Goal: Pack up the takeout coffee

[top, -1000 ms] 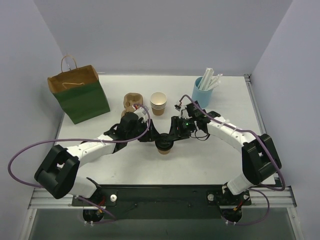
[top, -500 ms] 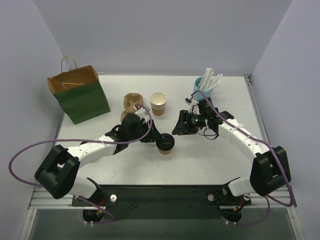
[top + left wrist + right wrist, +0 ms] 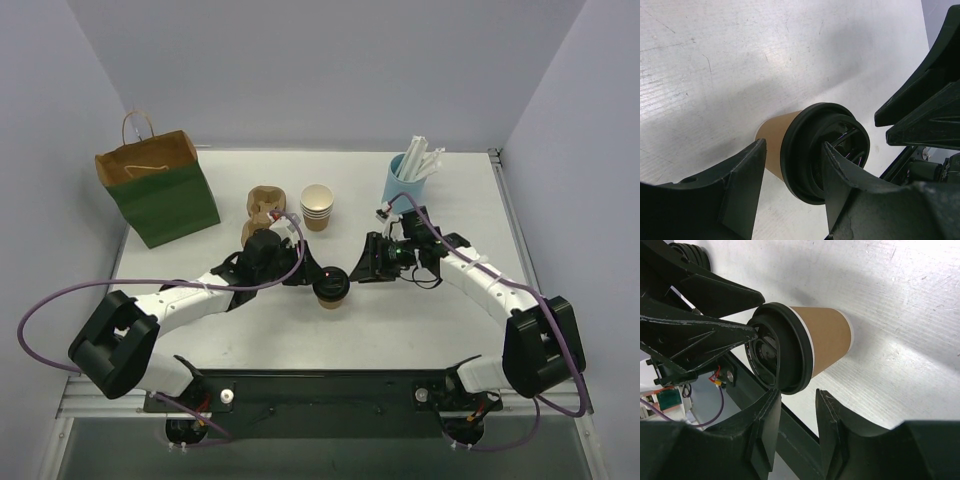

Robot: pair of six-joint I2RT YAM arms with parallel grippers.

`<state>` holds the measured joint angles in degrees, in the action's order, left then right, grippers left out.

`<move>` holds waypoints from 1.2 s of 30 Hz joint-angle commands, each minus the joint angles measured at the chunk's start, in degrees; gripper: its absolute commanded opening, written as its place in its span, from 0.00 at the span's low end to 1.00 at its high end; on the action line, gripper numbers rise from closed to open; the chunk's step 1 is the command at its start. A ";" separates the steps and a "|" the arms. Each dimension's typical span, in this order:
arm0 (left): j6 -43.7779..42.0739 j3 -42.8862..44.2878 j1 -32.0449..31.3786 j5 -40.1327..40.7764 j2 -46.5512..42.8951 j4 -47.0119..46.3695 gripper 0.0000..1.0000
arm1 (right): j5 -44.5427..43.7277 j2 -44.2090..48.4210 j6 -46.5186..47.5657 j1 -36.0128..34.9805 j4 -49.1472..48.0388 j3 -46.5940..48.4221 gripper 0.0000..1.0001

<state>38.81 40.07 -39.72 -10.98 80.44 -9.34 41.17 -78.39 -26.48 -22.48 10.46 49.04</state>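
takeout coffee (image 3: 331, 287) upright, long axis vertical, lid up, between left gripper (image 3: 794, 146) jaws, grip unclear; right gripper (image 3: 797, 392) narrow, empty.

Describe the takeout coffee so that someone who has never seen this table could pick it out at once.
On the white table, look near the middle, where the left hand and right hand nearly meet: the coffee, a small brown cup, stands there. Unlike the open cups stacked behind it, it alone wears a black lid.

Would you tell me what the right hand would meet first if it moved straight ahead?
Probably the takeout coffee, at its black lid, just ahead of the right hand; depth is unclear.
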 commanded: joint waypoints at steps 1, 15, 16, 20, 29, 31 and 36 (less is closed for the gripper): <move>-1.72 -2.37 -0.79 2.37 0.33 5.30 0.56 | 3.04 -0.71 -1.91 0.16 -3.07 -1.05 0.34; -1.28 -2.98 -1.32 2.81 0.76 4.51 0.56 | 4.63 -6.95 -5.16 -0.02 -13.18 -5.26 0.29; -1.36 -2.98 -1.32 2.90 0.85 4.51 0.56 | 3.06 -7.04 -5.25 -0.02 -13.36 -6.40 0.27; -1.54 -3.77 -1.49 3.16 1.55 4.07 0.56 | -2.05 -5.73 -5.07 0.16 -13.71 -10.09 0.21; -1.63 -5.53 -1.76 3.69 3.31 3.02 0.52 | -12.59 -5.02 -9.99 -1.24 -17.75 -20.37 0.17; -1.72 -5.79 -1.85 3.95 3.49 3.01 0.52 | -15.84 -4.58 -11.13 -1.78 -17.49 -21.08 0.16; -3.64 -5.71 -1.85 3.95 2.44 3.10 0.52 | -14.63 2.79 -12.28 -2.57 -16.36 -18.73 0.20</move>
<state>39.70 37.17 -40.77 -8.97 80.84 -15.90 40.21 -76.79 -41.54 -23.77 -16.60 32.05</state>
